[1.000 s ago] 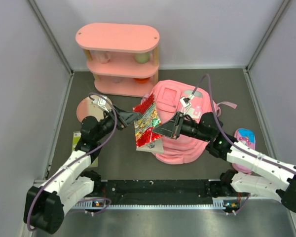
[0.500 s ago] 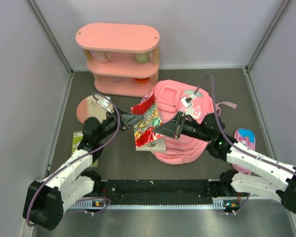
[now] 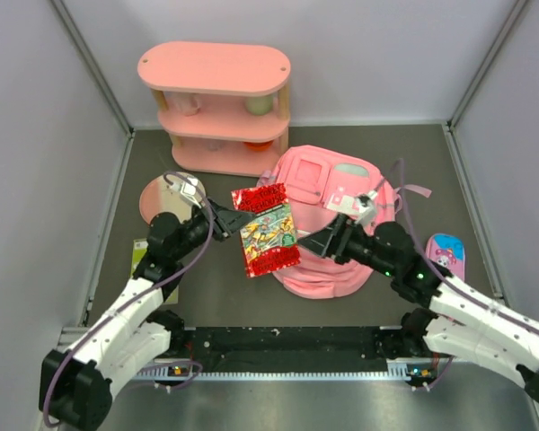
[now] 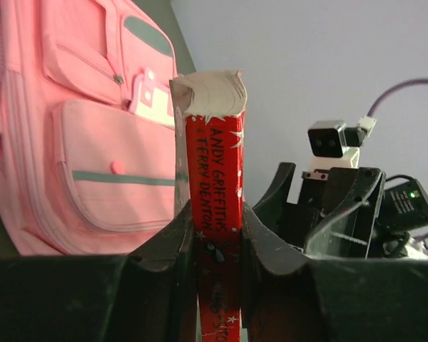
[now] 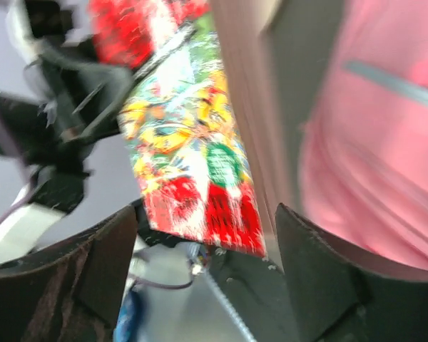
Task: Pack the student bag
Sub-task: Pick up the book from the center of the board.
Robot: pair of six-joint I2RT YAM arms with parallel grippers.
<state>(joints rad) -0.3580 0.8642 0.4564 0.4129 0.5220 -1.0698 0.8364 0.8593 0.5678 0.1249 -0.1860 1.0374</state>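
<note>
A red paperback book [image 3: 266, 232] with a colourful comic cover hangs above the table just left of the student bag [image 3: 310, 180], a soft pink backpack lying with its pockets up. My left gripper [image 3: 238, 218] is shut on the book's left edge. In the left wrist view the red spine [image 4: 215, 164] stands clamped between that gripper's [image 4: 215, 214] two fingers, with the bag [image 4: 93, 142] behind it. My right gripper [image 3: 322, 241] is open just right of the book. In the right wrist view the book [image 5: 192, 157] floats free between that gripper's [image 5: 207, 221] spread fingers, beside the bag [image 5: 385, 164].
A pink three-tier shelf [image 3: 214, 108] with small items stands at the back. A round pink disc [image 3: 162, 193] lies behind my left arm and a green flat item [image 3: 142, 256] under it. A blue and pink pencil case [image 3: 445, 256] lies right of the bag. Grey walls close three sides.
My left gripper has closed on the book's spine. My right gripper has let go of the book, opened and drawn back to the right. The book now lies flatter, cover up.
</note>
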